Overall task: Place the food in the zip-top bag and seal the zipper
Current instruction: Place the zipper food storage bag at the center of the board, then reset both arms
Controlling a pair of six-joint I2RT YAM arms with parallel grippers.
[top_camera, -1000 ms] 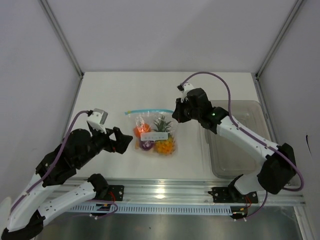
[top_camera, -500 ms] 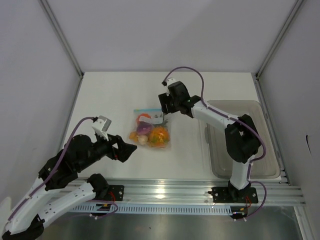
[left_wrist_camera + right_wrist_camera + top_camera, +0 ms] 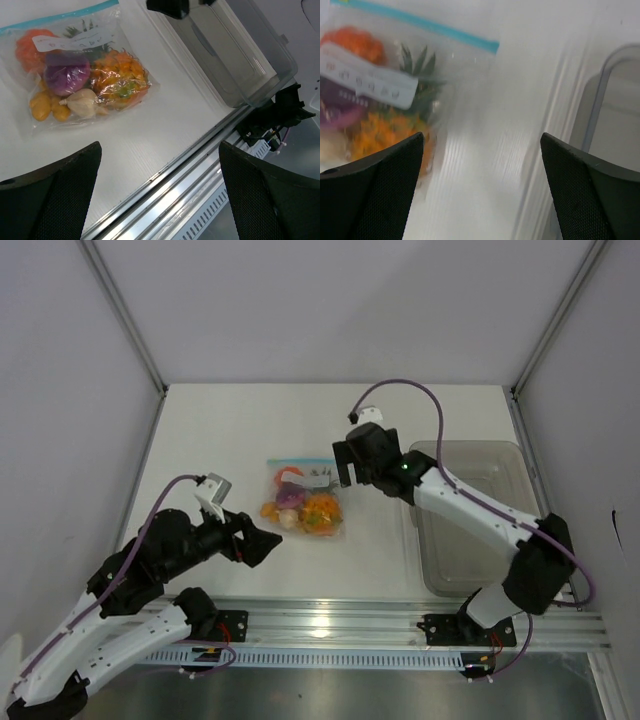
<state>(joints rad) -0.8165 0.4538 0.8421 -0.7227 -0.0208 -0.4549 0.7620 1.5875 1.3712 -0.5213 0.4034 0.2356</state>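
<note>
The zip-top bag (image 3: 303, 498) lies flat on the white table, its teal zipper (image 3: 300, 462) along the far edge. The food is inside it: pineapple (image 3: 120, 80) with green crown (image 3: 417, 62), a purple round piece (image 3: 66, 75), a red-orange piece (image 3: 32, 47) and yellow-orange lumps (image 3: 47, 105). A white label (image 3: 367, 75) sits on the bag. My right gripper (image 3: 345, 472) hovers open just right of the bag's zipper corner, holding nothing. Near the table's front edge, my left gripper (image 3: 262, 543) stands open and empty, left of the bag.
A grey translucent bin (image 3: 480, 520) stands on the right side of the table, close to the right arm. The metal rail (image 3: 190, 170) runs along the table's near edge below the left gripper.
My right gripper was shut at the bag's zipper edge; it has opened, let go and drawn back to the right. The bag shifted and bunched narrower. The left arm moved slightly nearer.
</note>
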